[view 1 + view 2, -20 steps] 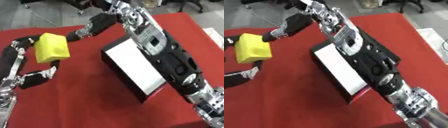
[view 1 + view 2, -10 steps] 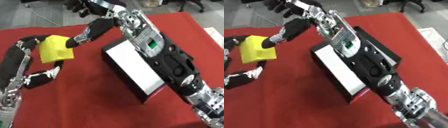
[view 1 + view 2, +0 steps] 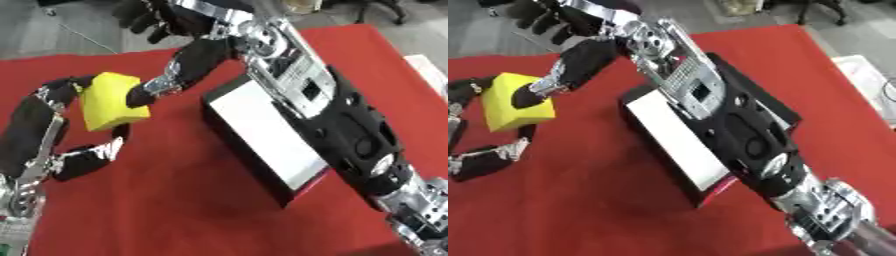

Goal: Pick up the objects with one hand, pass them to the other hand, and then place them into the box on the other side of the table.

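Right now my left hand [image 3: 52,125] holds the yellow block [image 3: 110,101] up over the red desk [image 3: 175,210] at about nine o'clock in my view, fingers curled round its far and lower edges, with one fingertip showing under the block's bottom corner. My right hand [image 3: 166,80] has come across from one o'clock and one of its fingers touches the block's right face; I cannot tell whether the rest of that hand, up in the dark cluster near twelve o'clock, is curled or spread. The box [image 3: 262,135], black with a pale inside, lies at the centre, running towards four o'clock, partly under my right forearm. I judge the handover to be the risky part: if my left fingers let go before the right has wrapped the block, it will drop onto the cloth and may roll away. A single finger pushing sideways could also twist the block out of my left hold. And my right forearm, swinging back, could knock the box askew.
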